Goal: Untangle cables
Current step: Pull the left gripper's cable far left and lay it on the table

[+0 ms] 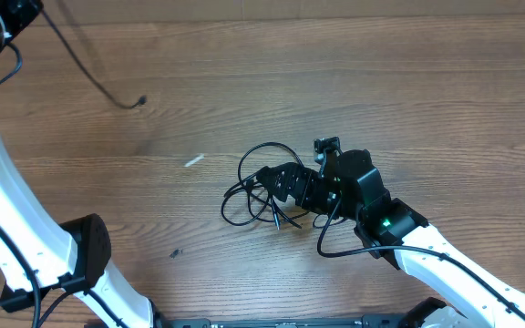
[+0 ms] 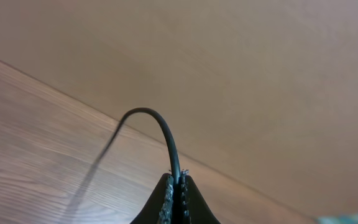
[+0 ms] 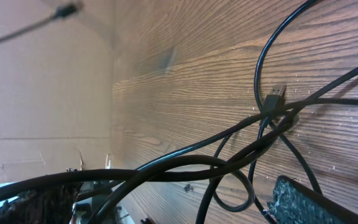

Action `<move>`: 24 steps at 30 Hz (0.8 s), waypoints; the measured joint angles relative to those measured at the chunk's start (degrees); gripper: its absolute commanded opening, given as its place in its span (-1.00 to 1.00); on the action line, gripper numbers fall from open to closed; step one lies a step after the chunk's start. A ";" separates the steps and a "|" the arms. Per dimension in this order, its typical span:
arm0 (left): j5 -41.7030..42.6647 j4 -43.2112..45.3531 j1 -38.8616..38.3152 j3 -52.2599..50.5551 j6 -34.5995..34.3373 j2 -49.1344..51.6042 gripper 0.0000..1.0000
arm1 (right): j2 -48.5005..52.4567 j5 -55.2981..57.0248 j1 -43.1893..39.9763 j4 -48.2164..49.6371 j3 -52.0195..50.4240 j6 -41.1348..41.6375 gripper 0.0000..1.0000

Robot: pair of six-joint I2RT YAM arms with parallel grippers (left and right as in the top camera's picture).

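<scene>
**Left claw clamped on one cable, right claw spread in the tangle**

The left claw (image 2: 178, 186) is clenched on a thin black cable (image 2: 161, 127), which arches up out of its fingertips. Overhead, that cable runs from the far left corner of the table (image 1: 408, 73) to a small plug (image 1: 139, 102) hanging in the air. The right claw (image 1: 285, 185) sits in the tangle of cables (image 1: 249, 182) near the table's middle. Its fingers are spread and several strands pass between them. A flat plug (image 3: 277, 94) lies at the knot.
</scene>
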 measured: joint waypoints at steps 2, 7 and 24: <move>2.60 0.02 -0.24 0.00 -0.15 1.42 -0.91 | 0.00 0.26 0.00 0.00 0.00 -0.04 0.99; 5.42 0.02 -0.66 0.00 -0.17 6.14 -0.91 | 0.00 0.42 0.00 0.02 0.00 -0.04 0.99; -7.13 4.26 3.74 -0.02 -0.37 27.52 -0.92 | 0.00 1.11 0.00 0.00 0.00 -0.04 0.99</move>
